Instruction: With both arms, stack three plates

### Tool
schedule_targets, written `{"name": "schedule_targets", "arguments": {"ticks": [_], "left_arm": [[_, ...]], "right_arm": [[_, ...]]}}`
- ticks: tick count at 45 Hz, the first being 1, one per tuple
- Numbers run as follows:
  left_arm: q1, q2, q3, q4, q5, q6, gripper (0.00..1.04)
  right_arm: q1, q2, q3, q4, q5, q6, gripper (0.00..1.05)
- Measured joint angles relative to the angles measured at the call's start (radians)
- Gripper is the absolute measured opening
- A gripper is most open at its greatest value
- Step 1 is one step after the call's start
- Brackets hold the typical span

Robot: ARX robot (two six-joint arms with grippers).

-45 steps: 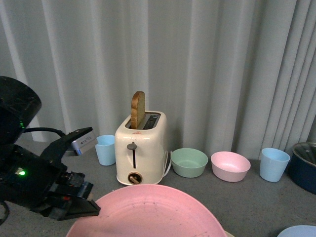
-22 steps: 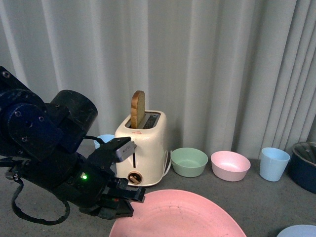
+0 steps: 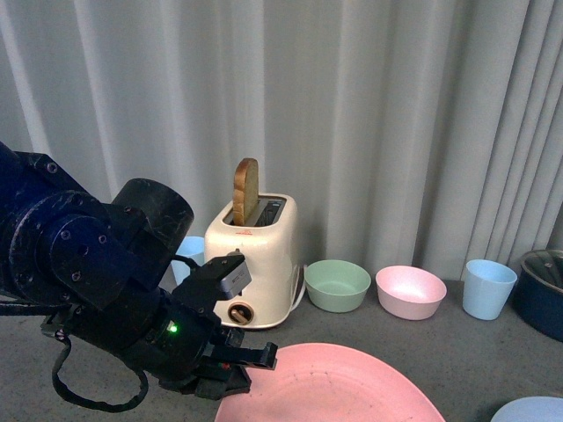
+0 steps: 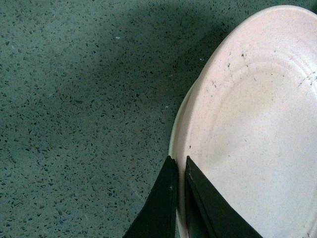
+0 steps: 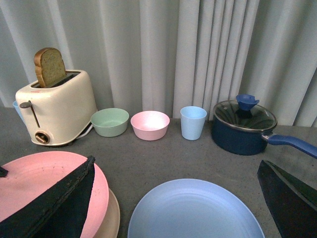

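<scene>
My left gripper point(image 3: 244, 371) point(image 4: 177, 161) is shut on the rim of the pink plate point(image 3: 352, 387) point(image 4: 257, 124), one finger above it and one below. The pink plate point(image 5: 44, 183) sits over the cream plate point(image 5: 111, 218), whose pale edge point(image 4: 174, 134) peeks out beneath it; whether they touch I cannot tell. The light blue plate point(image 5: 195, 213) point(image 3: 532, 411) lies flat on the grey table to the right of them. My right gripper point(image 5: 176, 162) is open, its wide-spread fingers on either side of the blue plate and holding nothing.
Along the curtain stand a cream toaster point(image 3: 251, 264) with a bread slice, a green bowl point(image 3: 337, 287), a pink bowl point(image 3: 410, 293) and a blue cup point(image 3: 488, 291). Another blue cup point(image 3: 186, 251) shows behind the left arm. A dark blue lidded pot point(image 5: 242, 126) sits far right.
The left arm has swung to the right, carrying the pink plate with it. The plate now sits further right and lower in the front view.
</scene>
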Motion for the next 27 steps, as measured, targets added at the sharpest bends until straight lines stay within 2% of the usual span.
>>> {"name": "schedule_targets", "arguments": {"ticks": [27], "left_arm": [[-0.03, 0.014, -0.033, 0.039, -0.008, -0.035, 0.03]], "right_arm": [[0.0, 0.0, 0.0, 0.0, 0.0, 0.0, 0.97]]}}
